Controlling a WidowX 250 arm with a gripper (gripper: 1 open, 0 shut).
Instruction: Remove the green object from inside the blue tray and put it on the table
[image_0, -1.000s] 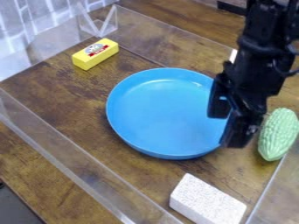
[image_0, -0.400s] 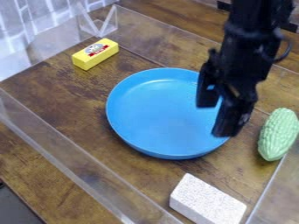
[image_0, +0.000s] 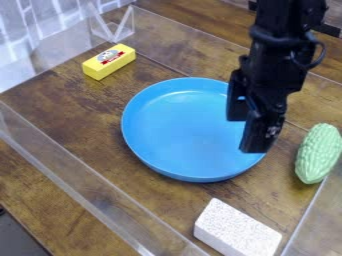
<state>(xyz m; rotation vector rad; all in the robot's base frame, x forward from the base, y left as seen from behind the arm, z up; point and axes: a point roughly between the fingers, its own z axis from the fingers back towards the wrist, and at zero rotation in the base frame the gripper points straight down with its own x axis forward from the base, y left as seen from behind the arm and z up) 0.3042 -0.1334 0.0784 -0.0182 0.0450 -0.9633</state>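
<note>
1. One green lump (image_0: 318, 153): lies on the bench (image_0: 74, 125), outside the blue tray (image_0: 181, 125) and beside its rim, on the right of the view. Nothing grips it.
2. Claw (image_0: 249, 122): fingers apart, over the tray's right-hand part; its exact height cannot be told from this view.
3. Step in hand, as judged: moving in lower over the tray, the lump still in its place on the bench and the task not looking complete.
4. Recommended path when later withdrawing: lift straight up first, then retreat towards the arm's base. Raising before any sideways travel should keep the fingertips off the rim.
5. Fingers: when withdrawing, best left spread until well above tray and lump, since closing low might pinch the rim.
6. Hazard: a low sweep to the right could nudge the lump against the clear wall (image_0: 80, 205) or roll it. The white block (image_0: 238, 229), near the tray, likewise merits a wide berth.
</note>
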